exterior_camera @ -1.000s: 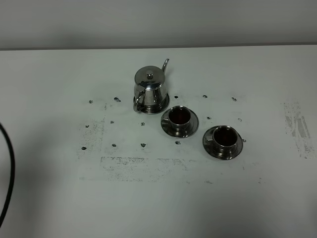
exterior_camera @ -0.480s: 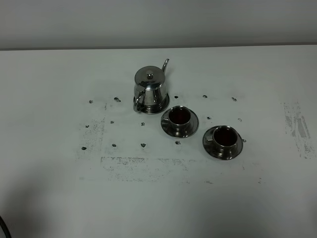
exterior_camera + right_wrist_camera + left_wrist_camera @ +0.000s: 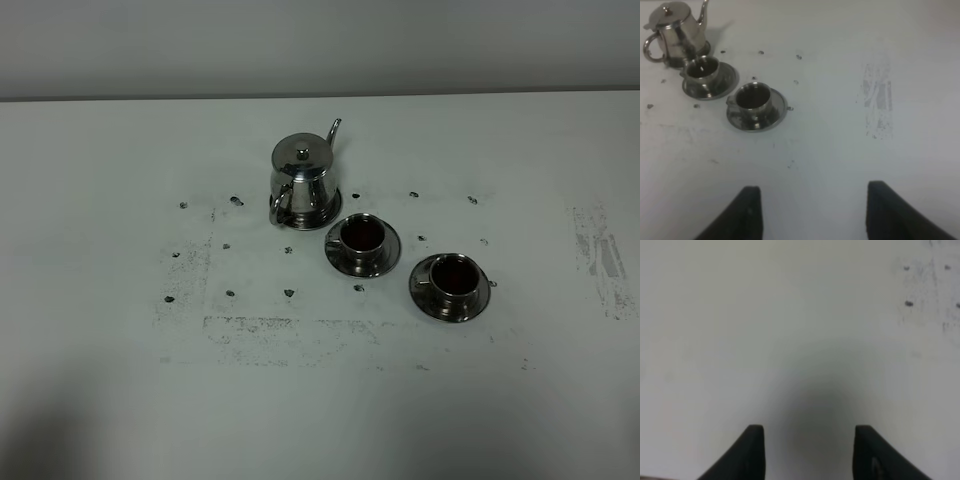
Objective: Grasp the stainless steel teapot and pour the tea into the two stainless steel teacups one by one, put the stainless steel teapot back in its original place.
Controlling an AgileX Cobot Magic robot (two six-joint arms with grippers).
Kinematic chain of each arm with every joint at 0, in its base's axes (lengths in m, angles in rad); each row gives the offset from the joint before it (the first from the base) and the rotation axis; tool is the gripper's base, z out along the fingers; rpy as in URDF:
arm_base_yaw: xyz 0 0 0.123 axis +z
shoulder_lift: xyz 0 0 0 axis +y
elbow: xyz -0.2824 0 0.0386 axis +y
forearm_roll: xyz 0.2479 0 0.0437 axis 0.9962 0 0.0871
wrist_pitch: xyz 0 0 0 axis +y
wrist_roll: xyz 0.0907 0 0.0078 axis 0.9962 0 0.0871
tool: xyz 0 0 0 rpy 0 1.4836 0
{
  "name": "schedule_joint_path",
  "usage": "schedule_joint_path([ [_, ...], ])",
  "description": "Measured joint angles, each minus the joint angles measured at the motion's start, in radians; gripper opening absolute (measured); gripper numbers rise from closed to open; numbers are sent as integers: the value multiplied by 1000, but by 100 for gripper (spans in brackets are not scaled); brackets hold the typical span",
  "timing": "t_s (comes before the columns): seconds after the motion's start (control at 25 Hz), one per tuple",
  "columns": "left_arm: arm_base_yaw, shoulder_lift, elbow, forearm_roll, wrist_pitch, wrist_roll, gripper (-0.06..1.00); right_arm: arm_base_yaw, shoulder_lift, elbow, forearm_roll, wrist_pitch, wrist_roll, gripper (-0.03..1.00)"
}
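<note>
The teapot [image 3: 303,180] stands on its tray [image 3: 330,214]; both end effectors are released, holding nothing. A careless arm could knock the full cups [image 3: 362,236].

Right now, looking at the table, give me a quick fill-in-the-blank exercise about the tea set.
1. The teapot stands ____ on its tray.
2. The number of teacups on saucers is ____.
3. The teacup nearer the teapot holds a ____ liquid.
4. The left gripper holds ____.

Missing words: upright; two; dark; nothing
</note>
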Motion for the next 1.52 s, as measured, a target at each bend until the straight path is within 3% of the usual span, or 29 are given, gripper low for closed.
schedule_joint_path([
  [0.48,0,-97,0,3,7,51,41,0,0,0,0,0,0,45],
  [1.52,0,-97,0,-20,7,30,40,0,0,0,0,0,0,45],
])
